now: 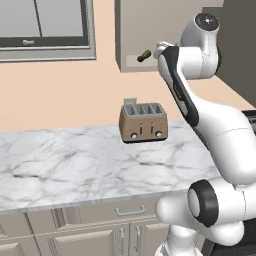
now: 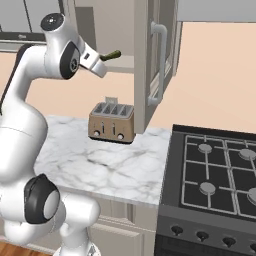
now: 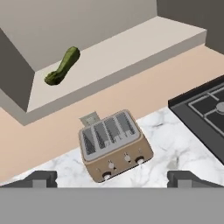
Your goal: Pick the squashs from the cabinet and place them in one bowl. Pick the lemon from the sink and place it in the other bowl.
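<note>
A dark green, curved, zucchini-like squash (image 3: pixel 62 66) lies on the flat shelf of the beige-grey boxy wall cabinet (image 3: pixel 131 48), near its left wall, at about ten o'clock in the hand view. The robot's two-finger gripper (image 3: pixel 112 177) hangs apart from it with jaws spread wide and empty, above a bronze four-slot toaster (image 3: pixel 114 145) on the white marble counter (image 1: pixel 75 160). A good grasp likely means rising toward the shelf, turning the fingers across the squash's narrow width, and closing at its middle.

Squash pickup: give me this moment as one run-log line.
phase: approach to cabinet | gripper: open, empty, above toaster | squash: on cabinet shelf, untouched | counter: toaster only
</note>
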